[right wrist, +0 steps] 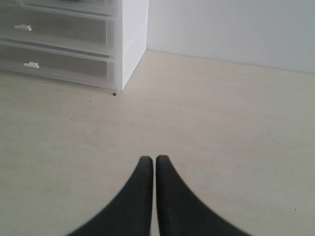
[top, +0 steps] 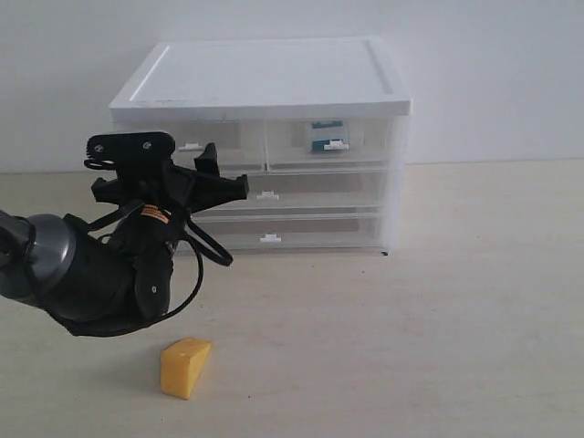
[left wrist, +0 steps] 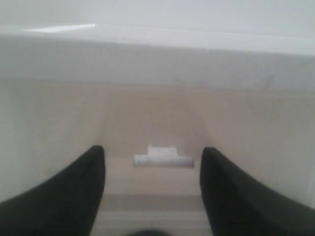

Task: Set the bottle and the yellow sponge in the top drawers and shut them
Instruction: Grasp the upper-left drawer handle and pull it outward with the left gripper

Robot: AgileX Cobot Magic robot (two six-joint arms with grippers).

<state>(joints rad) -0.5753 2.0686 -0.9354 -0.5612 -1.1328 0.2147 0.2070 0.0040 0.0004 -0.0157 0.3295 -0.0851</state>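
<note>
The yellow sponge (top: 185,366) lies on the table in front of the cabinet (top: 274,78), near the front edge. The bottle (top: 326,136) shows through the clear front of the right top drawer (top: 365,141), which looks shut. The left top drawer (top: 233,137) is also pushed in. My left gripper (top: 187,162) is open right in front of that drawer. In the left wrist view its white clip handle (left wrist: 163,157) sits between the two fingers of the left gripper (left wrist: 152,164), untouched. My right gripper (right wrist: 150,162) is shut on nothing, well above bare table.
Two full-width clear drawers (top: 301,192) sit below the top pair, both shut. The left arm's dark body (top: 91,274) hangs over the table just behind the sponge. A white wall (right wrist: 236,29) stands behind the table. The right wrist view shows the cabinet's corner (right wrist: 130,44).
</note>
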